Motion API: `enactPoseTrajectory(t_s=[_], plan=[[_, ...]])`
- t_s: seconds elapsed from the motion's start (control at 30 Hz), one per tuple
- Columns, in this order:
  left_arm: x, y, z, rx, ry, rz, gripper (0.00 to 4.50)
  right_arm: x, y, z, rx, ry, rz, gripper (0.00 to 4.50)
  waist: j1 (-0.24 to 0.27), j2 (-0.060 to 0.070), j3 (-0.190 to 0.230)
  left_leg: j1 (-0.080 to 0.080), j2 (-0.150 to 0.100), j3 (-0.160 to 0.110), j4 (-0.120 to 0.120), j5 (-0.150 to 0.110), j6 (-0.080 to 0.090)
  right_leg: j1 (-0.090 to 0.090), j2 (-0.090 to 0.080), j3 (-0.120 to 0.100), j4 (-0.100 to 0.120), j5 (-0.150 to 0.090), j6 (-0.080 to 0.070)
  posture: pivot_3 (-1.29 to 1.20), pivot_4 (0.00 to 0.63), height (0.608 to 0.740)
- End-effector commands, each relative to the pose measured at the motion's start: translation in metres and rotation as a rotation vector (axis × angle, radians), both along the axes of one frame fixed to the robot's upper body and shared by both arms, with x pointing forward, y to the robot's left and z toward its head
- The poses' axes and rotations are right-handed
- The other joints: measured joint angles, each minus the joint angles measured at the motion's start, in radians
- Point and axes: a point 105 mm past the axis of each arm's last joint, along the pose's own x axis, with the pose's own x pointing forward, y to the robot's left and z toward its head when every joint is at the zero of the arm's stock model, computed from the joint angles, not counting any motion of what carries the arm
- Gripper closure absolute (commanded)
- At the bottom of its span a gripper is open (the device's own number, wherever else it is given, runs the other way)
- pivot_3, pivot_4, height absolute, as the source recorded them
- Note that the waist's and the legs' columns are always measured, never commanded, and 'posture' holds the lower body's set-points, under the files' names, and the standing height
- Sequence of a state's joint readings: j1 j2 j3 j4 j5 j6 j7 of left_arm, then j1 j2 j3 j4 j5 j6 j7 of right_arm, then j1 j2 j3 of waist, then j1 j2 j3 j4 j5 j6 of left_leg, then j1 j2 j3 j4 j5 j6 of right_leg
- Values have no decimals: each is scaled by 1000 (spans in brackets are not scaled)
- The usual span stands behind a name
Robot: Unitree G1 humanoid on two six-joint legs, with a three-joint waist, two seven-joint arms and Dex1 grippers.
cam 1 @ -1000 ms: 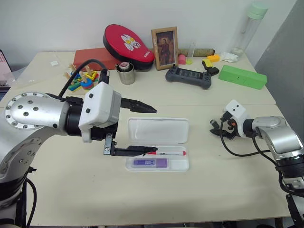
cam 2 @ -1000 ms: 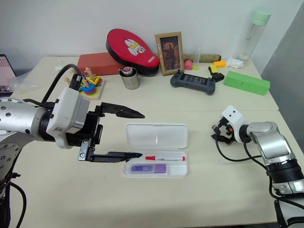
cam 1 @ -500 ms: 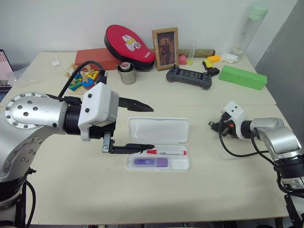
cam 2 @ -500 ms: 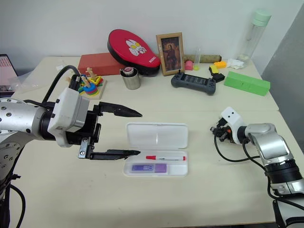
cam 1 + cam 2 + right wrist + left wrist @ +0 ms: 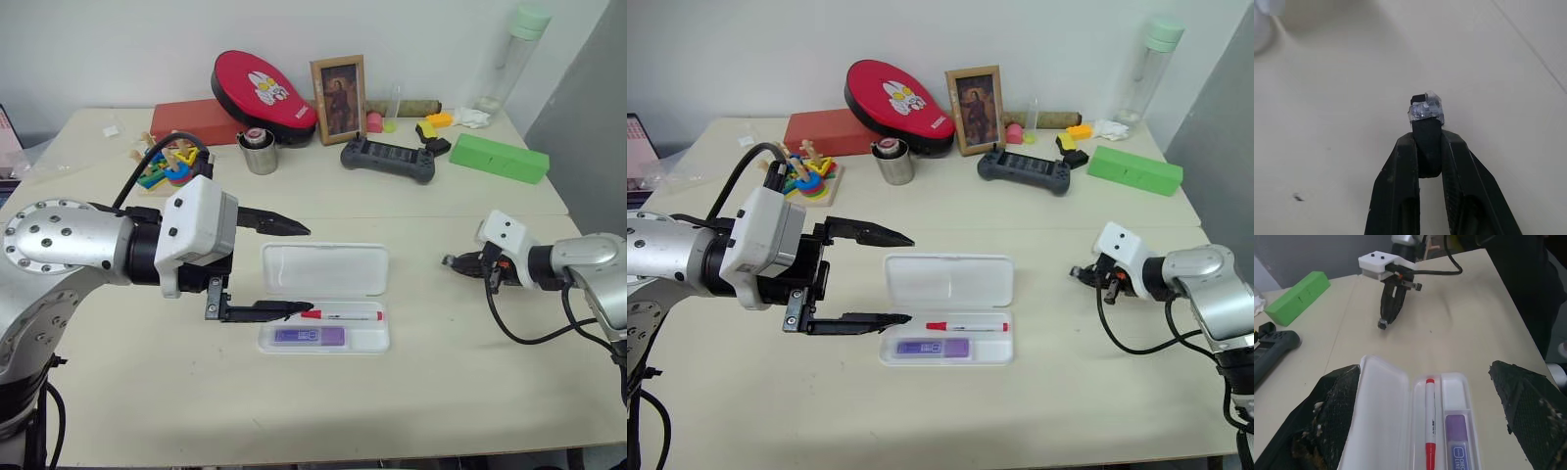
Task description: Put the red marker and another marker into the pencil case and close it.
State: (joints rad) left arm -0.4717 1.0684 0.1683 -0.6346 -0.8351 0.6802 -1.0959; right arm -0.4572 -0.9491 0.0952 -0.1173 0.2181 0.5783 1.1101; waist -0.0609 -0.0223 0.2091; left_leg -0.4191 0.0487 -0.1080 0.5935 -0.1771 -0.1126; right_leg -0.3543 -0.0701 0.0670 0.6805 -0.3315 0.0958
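While spread wide, left hand [image 5: 260, 266] hovers level.

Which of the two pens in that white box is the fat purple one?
The purple highlighter, lying in the pencil case's front compartment. The red marker beside it is slim and white.

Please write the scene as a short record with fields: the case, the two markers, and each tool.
pencil case: lies open on the table, lid folded back
red marker: lying in the case tray
purple highlighter: lying in the tray beside the red marker
left tool: open wide, hovering at the left end of the case
right tool: shut, empty, off to the right of the case
remaining step: close the lid
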Motion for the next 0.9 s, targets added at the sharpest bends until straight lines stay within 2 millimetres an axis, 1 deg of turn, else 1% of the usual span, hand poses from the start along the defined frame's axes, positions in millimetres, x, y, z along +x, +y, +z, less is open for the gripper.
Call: enactPoseTrajectory(t_s=[0.03,0.13,0.23,0.37,0.5,0.6,0.7,0.9], plan=[[1,8,2,21,-50,37,0,-27,42,42,94,-71,236,4229,1,0,0,0,0,0,0,0,0,0,0,0,0,0,0,0,150,740],[6,11,-3,32,-46,53,0,-44,68,43,127,-55,349,4229,5,0,0,0,0,0,0,0,0,1,0,-1,0,0,0,0,150,740],[10,14,-7,46,-40,70,0,-55,80,35,110,-29,410,4229,10,0,0,0,0,-1,0,0,0,1,0,-1,0,0,0,0,150,740],[11,17,-14,66,-16,65,0,-65,87,24,114,24,454,4229,16,0,0,0,0,-1,0,0,0,0,0,-1,-1,0,0,0,150,740],[14,19,-20,84,-6,65,0,-73,92,14,160,83,467,4229,20,0,0,0,0,-1,0,0,0,0,0,-1,-1,0,0,0,150,740],[17,19,-22,82,-3,67,0,-78,101,3,241,166,433,4229,20,-1,0,0,0,-1,0,0,0,0,0,-1,0,0,0,0,150,740],[19,21,-25,94,6,70,0,-88,105,-9,261,226,429,4229,21,0,0,0,0,-1,0,0,0,0,0,-1,0,0,0,0,150,740],[21,24,-24,111,6,71,0,-90,112,-19,271,260,399,4229,23,0,0,0,0,-1,0,0,0,0,0,-1,0,0,0,0,150,740]])
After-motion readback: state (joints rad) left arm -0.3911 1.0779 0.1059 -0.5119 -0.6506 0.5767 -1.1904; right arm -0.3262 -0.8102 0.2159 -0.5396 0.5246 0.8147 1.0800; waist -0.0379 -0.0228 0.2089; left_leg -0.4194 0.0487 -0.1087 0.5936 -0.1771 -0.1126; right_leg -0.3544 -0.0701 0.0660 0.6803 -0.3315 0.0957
